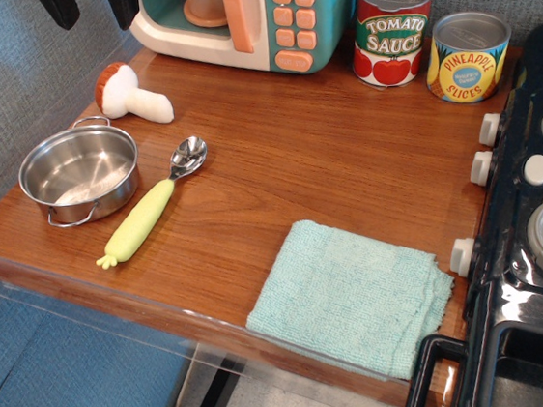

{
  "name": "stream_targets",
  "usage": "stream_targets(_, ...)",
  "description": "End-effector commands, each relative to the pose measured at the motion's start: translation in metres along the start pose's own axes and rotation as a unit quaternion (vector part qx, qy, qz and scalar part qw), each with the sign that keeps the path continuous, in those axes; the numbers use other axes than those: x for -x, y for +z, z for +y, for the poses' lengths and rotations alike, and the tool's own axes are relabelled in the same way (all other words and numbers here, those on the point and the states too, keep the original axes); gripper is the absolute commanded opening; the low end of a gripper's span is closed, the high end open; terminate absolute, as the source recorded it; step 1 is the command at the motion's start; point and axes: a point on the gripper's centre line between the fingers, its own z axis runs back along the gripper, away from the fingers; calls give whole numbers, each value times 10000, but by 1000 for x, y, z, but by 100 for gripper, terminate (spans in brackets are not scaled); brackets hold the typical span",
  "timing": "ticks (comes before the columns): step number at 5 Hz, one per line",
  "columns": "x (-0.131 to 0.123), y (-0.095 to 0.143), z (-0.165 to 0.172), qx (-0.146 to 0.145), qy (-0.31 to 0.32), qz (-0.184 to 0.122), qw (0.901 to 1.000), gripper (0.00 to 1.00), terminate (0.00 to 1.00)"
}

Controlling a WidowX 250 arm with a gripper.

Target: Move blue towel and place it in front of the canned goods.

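Blue towel (351,296): soft, light terry, folded flat at worktop (277,164) front edge, well apart from canned goods (429,39) at back. Will drape; I'd pinch a corner/edge fold. My jaws (90,4) up top-left, mostly cropped, can't tell gap.

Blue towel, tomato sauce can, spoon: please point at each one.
blue towel (351,297), observation image, middle of the cloth
tomato sauce can (393,40), observation image, its label
spoon (189,156), observation image, metal bowl

aqua towel (352,297) flat, 2 cans (429,39) behind
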Motion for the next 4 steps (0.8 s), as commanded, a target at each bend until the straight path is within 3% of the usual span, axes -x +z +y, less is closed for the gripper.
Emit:
stream_targets(1,0,0,0,0,0,0,10000,100,0)
stream_targets(2,9,1,-15,5,-135,69,9999,100,0)
stream_targets(4,77,19,-103,-68,-1095,-77,9939,100,0)
